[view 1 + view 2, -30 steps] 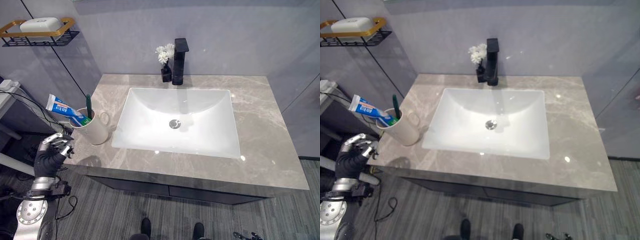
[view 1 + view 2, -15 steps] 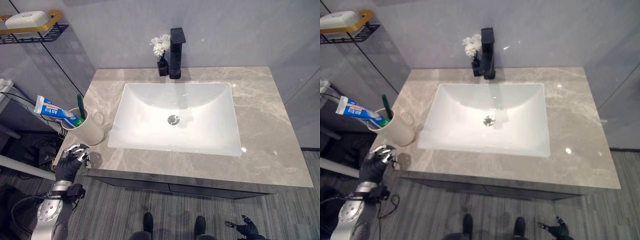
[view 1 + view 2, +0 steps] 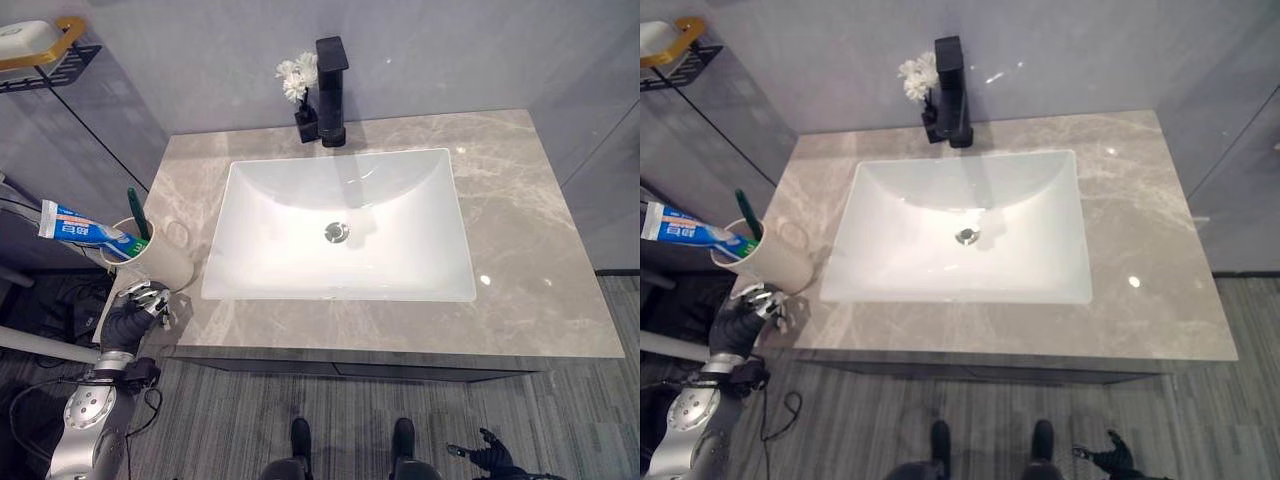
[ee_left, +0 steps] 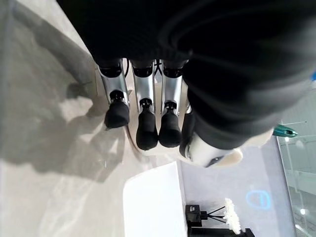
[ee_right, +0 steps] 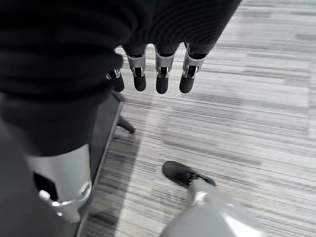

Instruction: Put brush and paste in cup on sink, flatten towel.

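The cup (image 3: 160, 262) stands on the left edge of the marble counter (image 3: 520, 250), just beside the white sink basin (image 3: 340, 225); the green toothbrush (image 3: 137, 213) stands upright in it and the toothpaste tube (image 3: 85, 230) leans out over the counter's edge; that part of the task reads as done. No towel is visible. The left hand (image 3: 135, 308) hangs just below the cup at the counter's front corner, fingers (image 4: 146, 129) curled nearly shut and holding nothing. The right hand (image 5: 158, 74) hangs low over the floor, fingers relaxed and empty. Withdraw the left hand away from the cup, not upward; the overhanging tube probably makes the cup easy to tip. Locate the towel before reaching.
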Robot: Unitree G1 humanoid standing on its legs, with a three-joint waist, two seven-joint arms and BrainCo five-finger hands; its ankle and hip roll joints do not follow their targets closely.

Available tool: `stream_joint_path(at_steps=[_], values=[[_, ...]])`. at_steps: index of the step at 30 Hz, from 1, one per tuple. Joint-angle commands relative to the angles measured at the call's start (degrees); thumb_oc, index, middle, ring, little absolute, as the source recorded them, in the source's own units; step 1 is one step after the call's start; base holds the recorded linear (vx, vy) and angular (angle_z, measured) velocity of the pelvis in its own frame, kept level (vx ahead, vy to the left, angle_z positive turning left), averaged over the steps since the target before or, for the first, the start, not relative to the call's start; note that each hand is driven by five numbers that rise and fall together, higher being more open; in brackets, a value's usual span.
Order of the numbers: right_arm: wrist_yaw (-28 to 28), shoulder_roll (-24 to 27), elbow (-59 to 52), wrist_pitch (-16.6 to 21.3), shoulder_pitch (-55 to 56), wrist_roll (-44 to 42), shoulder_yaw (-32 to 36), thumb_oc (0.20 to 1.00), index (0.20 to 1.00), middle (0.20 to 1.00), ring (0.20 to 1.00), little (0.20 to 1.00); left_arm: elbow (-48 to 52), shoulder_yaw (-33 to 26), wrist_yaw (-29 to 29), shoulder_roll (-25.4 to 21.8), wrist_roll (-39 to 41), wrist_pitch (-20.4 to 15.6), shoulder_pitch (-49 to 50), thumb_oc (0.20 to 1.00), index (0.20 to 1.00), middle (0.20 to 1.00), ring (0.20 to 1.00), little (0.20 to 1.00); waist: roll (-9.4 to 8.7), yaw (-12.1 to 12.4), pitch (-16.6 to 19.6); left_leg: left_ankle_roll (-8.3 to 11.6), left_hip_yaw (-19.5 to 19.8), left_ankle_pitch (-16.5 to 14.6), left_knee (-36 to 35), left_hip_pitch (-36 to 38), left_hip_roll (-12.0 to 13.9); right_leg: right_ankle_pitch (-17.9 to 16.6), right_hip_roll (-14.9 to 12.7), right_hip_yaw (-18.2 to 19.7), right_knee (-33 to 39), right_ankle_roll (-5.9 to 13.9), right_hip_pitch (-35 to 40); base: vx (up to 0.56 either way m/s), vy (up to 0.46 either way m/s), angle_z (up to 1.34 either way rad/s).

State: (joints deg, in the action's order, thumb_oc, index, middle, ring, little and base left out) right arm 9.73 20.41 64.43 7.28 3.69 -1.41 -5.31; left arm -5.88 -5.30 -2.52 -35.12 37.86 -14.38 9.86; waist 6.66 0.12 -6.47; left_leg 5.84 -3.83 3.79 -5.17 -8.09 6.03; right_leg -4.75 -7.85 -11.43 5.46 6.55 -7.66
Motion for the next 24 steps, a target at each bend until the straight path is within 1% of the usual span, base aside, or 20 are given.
stream_joint_path(at_steps=[1,6,16,18,20,24], values=[[0.6,1.4,-1.5,0.2,-1.9,-0.3,-0.8,1.000,1.000,1.000,1.000,1.000,-2.2,-1.7,0.9,-3.9,1.5,-2.5,-5.0,0.200,0.200,0.200,0.200,0.200,-1.94,-1.5,-2.2,1.16,0.1,1.6,0.2,-0.6,0.7,-0.3,-4.0,0.8,-0.5,4.45,3.2,0.00,0.000,0.00],[1.0,1.8,-4.0,0.5,-2.6,-0.8,-1.2,1.000,1.000,1.000,1.000,1.000,-4.0,-2.0,2.4,-3.8,1.2,-3.0,-7.0,0.200,0.200,0.200,0.200,0.200,-2.35,-1.8,-3.4,1.16,0.0,1.8,0.2,-1.5,0.8,-0.4,-3.9,1.1,-0.5,4.48,2.1,0.00,0.000,0.00],[1.4,2.6,-6.2,0.8,-4.1,-0.9,-2.6,1.000,1.000,1.000,1.000,1.000,-8.0,-2.0,5.2,-7.7,0.8,-3.9,-13.6,0.200,0.200,0.200,0.200,0.200,-3.37,-2.0,-4.8,1.15,-0.1,1.9,0.2,-3.3,0.8,-1.0,-3.8,1.6,-0.5,4.81,0.1,0.01,0.008,-0.05],[1.4,2.5,-5.8,0.8,-4.4,-1.1,-2.8,1.000,1.000,1.000,1.000,1.000,-8.3,-1.6,5.3,-8.2,0.8,-3.9,-14.6,0.200,0.200,0.200,0.200,0.200,-3.47,-2.0,-4.9,1.18,0.0,2.0,0.2,-3.6,0.8,-1.1,-3.9,1.5,-0.5,4.86,-0.1,0.00,0.000,0.00],[1.6,2.4,-5.7,0.7,-5.2,-1.5,-3.7,1.000,1.000,1.000,1.000,1.000,-10.8,-0.4,6.3,-10.0,1.2,-4.1,-18.6,0.200,0.200,0.200,0.200,0.200,-3.84,-2.4,-5.6,1.14,0.0,2.0,0.2,-4.3,0.7,-1.4,-3.8,1.8,-0.5,4.92,-0.9,0.00,0.000,0.00],[1.7,2.3,-6.3,0.7,-5.5,-1.6,-4.2,1.000,1.000,1.000,1.000,1.000,-11.9,0.7,7.0,-11.1,1.4,-4.2,-21.1,0.200,0.200,0.200,0.200,0.200,-4.16,-2.6,-6.1,1.12,-0.1,2.0,0.2,-4.7,0.7,-1.7,-3.9,1.9,-0.5,5.09,-1.5,0.01,0.004,-0.01]])
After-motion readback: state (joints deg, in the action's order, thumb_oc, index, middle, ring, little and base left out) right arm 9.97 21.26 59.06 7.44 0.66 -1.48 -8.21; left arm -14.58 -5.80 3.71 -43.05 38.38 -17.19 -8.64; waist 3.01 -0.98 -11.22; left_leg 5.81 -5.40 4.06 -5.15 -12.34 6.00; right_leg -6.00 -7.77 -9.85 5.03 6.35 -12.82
